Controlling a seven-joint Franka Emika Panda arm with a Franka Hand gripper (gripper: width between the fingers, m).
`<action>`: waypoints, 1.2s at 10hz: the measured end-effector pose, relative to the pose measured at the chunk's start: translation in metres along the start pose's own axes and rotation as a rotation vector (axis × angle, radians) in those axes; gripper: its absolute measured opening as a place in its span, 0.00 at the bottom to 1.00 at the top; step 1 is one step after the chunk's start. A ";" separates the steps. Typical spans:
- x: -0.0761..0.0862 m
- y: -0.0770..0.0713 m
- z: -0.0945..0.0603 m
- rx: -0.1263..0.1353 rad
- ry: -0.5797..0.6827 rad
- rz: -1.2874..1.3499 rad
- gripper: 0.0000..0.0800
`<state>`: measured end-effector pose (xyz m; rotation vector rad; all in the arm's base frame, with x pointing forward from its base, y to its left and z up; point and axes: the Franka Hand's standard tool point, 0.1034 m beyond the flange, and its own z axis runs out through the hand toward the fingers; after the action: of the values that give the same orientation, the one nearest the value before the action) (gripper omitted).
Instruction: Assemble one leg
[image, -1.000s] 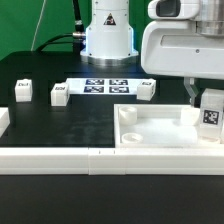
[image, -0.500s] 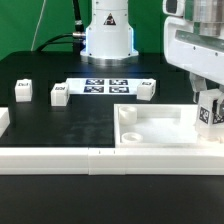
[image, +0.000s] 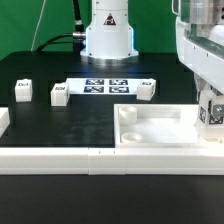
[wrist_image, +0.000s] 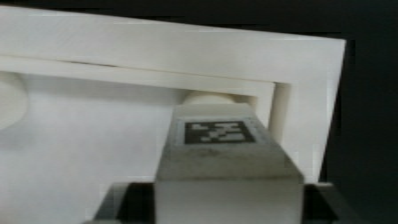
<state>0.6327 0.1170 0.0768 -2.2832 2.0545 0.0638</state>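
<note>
My gripper (image: 207, 103) is at the exterior view's right, shut on a leg (image: 211, 113), a small white block with a marker tag on its face. It holds the leg over the front right corner of the large white tray-shaped part (image: 160, 128). In the wrist view the leg (wrist_image: 222, 150) sits between my gripper's (wrist_image: 222, 198) dark fingers (wrist_image: 135, 200), tag facing the camera, just by a round socket (wrist_image: 210, 98) in the tray's corner (wrist_image: 306, 70). I cannot tell whether the leg touches the tray.
Three more legs (image: 22, 91) (image: 59, 94) (image: 146, 90) stand on the black table at the back. The marker board (image: 105, 86) lies between them. A long white rail (image: 60, 160) runs along the front, and the robot base (image: 107, 35) is behind.
My gripper has turned in place with the leg. Nothing else has moved.
</note>
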 end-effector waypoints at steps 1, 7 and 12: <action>0.000 0.000 0.000 0.000 0.000 -0.044 0.66; -0.003 0.000 0.002 -0.001 0.001 -0.599 0.81; -0.006 -0.001 0.000 -0.018 0.030 -1.126 0.81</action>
<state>0.6333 0.1233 0.0771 -3.0473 0.5226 -0.0181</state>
